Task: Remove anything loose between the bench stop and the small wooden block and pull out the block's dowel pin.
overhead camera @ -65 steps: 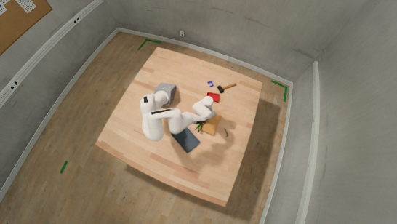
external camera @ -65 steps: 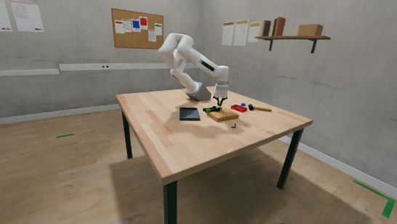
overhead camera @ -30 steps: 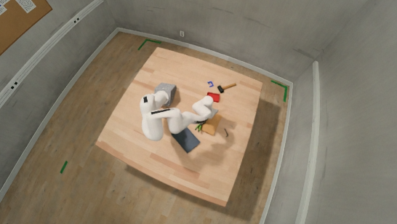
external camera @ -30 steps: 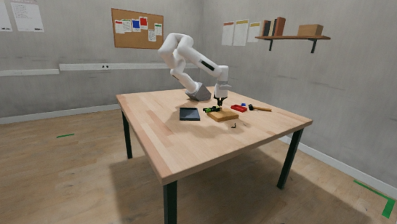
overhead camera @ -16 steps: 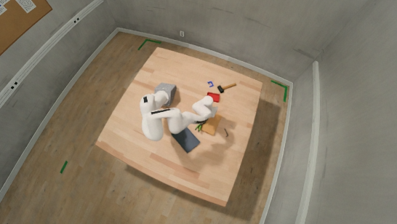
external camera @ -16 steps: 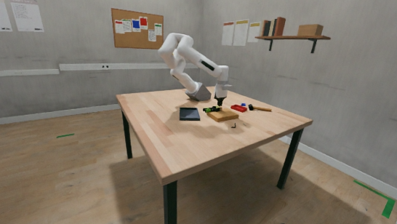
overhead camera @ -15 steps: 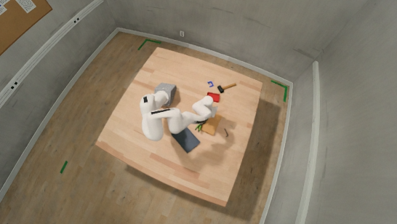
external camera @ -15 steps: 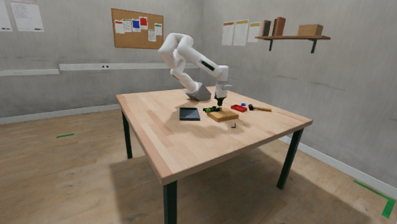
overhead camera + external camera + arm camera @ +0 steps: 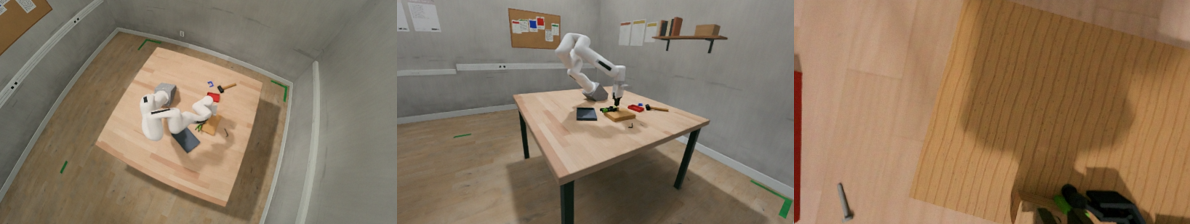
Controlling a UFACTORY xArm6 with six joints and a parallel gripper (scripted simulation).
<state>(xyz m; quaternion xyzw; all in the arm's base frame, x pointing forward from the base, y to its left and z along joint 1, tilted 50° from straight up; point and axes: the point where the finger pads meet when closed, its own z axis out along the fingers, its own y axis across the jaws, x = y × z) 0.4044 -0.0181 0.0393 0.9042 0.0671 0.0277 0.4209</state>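
The tan bench board [image 9: 619, 115] lies on the table right of the middle; it also shows in the overhead view [image 9: 211, 124] and fills the wrist view [image 9: 1054, 110]. The green and black spring clamp [image 9: 608, 109] sits at its near-left edge, also at the bottom of the wrist view [image 9: 1089, 205]. A corner of the small wooden block [image 9: 1029, 207] shows beside the clamp. My gripper [image 9: 616, 102] points straight down just above that edge of the board. It is shut on a thin thing, which I take to be the dowel pin. The fingers and the pin are hidden in the wrist view.
A dark flat tray [image 9: 586, 113] lies left of the board. A red box [image 9: 635, 108], a small blue piece [image 9: 640, 105] and a hammer [image 9: 656, 108] lie beyond it. A small dark hex key [image 9: 630, 126] lies in front. A loose grey bolt [image 9: 843, 202] lies on the table.
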